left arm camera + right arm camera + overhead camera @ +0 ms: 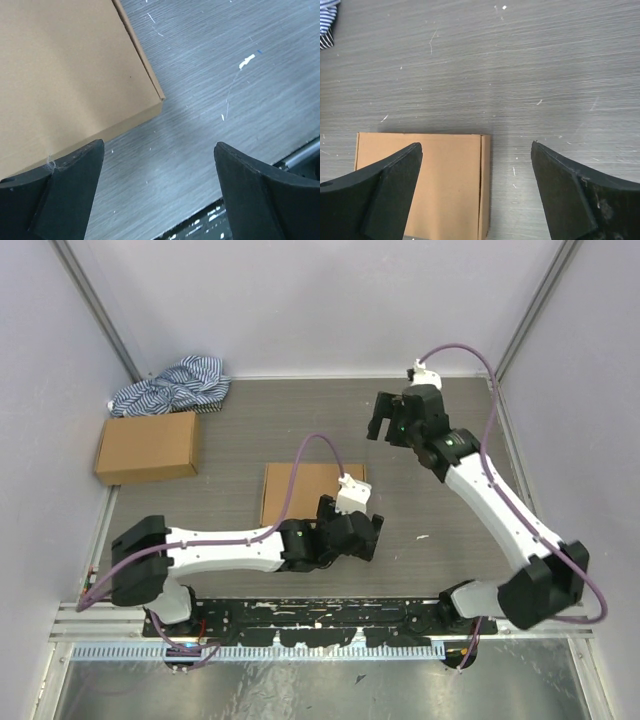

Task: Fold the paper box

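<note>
Lying closed and flat, the paper box (300, 490) is seen just left of the left gripper (372, 538) and beneath the right gripper (382, 432). Both are spread wide, nothing held. Folding is judged finished, so only a clear retreat is called for.

Brown paper box (298, 487), blue-striped cloth (175, 386), grey table (300, 425).
</note>
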`<state>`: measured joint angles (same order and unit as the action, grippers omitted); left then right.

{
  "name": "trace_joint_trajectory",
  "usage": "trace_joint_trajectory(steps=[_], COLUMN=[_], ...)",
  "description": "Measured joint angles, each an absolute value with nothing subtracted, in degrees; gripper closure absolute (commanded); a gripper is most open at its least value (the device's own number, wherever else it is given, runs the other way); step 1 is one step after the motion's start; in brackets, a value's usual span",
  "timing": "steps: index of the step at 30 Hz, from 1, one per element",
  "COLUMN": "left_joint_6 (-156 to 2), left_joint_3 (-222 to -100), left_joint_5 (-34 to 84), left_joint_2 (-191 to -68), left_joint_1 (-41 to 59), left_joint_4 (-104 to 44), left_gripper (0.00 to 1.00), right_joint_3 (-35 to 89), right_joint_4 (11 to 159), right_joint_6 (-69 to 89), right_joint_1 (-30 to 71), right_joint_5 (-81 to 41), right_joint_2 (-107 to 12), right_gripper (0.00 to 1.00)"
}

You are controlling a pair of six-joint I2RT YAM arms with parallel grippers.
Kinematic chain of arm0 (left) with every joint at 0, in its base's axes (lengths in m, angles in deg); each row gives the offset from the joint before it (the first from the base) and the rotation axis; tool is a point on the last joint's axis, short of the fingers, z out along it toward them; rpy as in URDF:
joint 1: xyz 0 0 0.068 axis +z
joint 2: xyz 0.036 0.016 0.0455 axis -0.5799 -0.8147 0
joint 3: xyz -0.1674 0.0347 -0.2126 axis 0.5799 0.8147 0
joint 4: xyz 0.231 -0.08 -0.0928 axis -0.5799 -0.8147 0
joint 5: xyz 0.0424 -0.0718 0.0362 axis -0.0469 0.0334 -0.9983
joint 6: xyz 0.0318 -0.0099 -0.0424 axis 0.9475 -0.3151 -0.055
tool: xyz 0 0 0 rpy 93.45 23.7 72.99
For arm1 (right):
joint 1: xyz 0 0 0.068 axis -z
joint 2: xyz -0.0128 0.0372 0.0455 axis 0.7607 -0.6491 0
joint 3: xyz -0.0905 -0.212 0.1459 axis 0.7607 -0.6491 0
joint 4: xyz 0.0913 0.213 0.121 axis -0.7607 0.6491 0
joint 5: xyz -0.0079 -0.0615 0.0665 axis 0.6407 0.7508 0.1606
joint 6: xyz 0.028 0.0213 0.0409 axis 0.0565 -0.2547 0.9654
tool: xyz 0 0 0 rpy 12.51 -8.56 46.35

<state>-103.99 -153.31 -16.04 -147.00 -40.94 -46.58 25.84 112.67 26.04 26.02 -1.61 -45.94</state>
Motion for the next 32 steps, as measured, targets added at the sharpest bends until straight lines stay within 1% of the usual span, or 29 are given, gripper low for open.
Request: trace_joint_trajectory(steps=[2, 7, 9, 10, 12, 15, 17, 20, 22, 25, 32], left_joint_6=[-103.1, -101.4, -101.3, -101.3, -100.8, -99.4, -98.5, -96.6, -95.9, -95.0, -92.6], left_joint_3=[-153.3, -153.3, -153.4, -153.6, -153.8, -152.7, -150.8, -147.1, -146.0, -145.4, -145.3], left_joint_5=[-15.2, -16.1, -18.0, -18.2, -17.2, -14.9, -14.2, -12.6, -12.1, -10.9, -8.5], left_joint_2=[-144.7, -136.6, -132.8, -130.2, -125.6, -117.9, -112.4, -103.1, -100.0, -99.2, -101.5], left_joint_1=[-41.3, -41.6, -40.6, -38.4, -29.5, -8.1, 0.6, 7.2, 8.4, 8.7, 8.7], left_joint_4=[-48.3, -54.9, -58.9, -62.3, -67.5, -72.6, -75.0, -78.8, -80.6, -82.8, -86.8], left_gripper=[0.02, 0.02, 0.02, 0.02, 0.02, 0.02, 0.02, 0.02, 0.02, 0.02, 0.02], right_joint_3=[23.7, 19.4, 16.1, 13.9, 10.3, 7.0, 6.1, 4.6, 3.5, 2.4, 1.1], right_joint_4=[113.0, 113.1, 113.1, 113.5, 114.4, 115.5, 115.9, 115.8, 115.9, 116.2, 115.9], right_joint_6=[26.3, 26.8, 27.1, 27.2, 27.6, 28.1, 28.6, 29.1, 29.2, 29.3, 29.2], right_joint_1=[26.0, 26.0, 26.0, 26.0, 26.0, 26.0, 26.0, 26.0, 26.0, 26.0, 26.0], right_joint_5=[-0.5, -0.1, -0.1, 0.0, 0.1, 0.3, 0.6, 1.2, 1.7, 2.6, 3.8], right_joint_2=[-41.4, -36.7, -35.1, -34.1, -31.8, -28.5, -26.9, -24.8, -23.7, -22.5, -21.0], right_gripper=[0.05, 0.05, 0.05, 0.05, 0.05, 0.05, 0.05, 0.05, 0.07, 0.13, 0.14])
